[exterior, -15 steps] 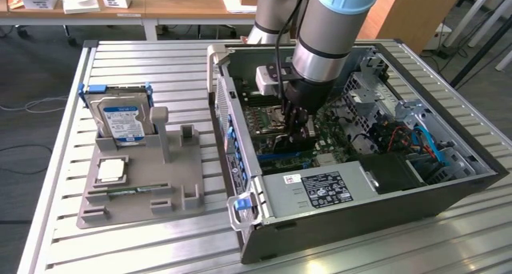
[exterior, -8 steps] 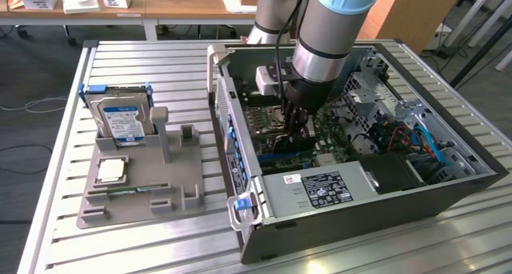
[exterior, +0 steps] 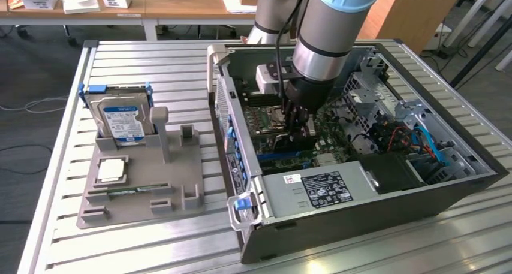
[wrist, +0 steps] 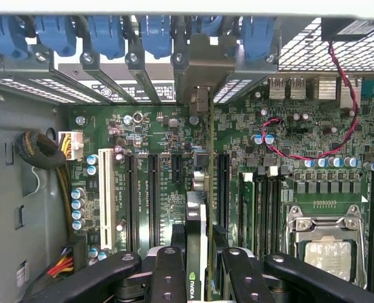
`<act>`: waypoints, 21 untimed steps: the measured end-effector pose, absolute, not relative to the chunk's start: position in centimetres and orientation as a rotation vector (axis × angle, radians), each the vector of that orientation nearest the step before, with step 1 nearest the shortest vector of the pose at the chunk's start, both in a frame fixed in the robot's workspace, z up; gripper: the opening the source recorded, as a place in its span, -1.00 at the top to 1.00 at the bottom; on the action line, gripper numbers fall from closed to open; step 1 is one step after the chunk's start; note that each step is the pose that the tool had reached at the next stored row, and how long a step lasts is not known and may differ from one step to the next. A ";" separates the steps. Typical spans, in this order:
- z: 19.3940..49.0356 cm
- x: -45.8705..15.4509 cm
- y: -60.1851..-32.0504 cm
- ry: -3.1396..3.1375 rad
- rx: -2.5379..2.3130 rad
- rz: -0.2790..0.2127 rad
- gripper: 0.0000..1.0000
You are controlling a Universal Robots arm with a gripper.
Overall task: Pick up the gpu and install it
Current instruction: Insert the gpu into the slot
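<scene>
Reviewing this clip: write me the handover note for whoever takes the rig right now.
The gripper is shut on the gpu, down inside the open computer case.
The gpu is held on edge over the motherboard expansion slots, with its metal bracket toward the case's rear slot openings.
Done: pick-up; the card is in the case.
Left: seating. Whether its edge is in a slot cannot be told.
The hard drive and memory stick sit in the grey holder beside the case.
</scene>
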State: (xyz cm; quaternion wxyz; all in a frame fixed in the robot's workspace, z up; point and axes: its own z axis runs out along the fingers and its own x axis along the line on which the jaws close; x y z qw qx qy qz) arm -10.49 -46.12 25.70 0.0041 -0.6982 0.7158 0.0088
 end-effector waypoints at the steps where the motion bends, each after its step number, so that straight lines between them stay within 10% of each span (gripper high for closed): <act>1: 25.7 -10.5 -46.1 2.243 -2.188 0.028 0.45; 21: 25.6 -10.5 -46.1 2.243 -2.188 0.028 0.45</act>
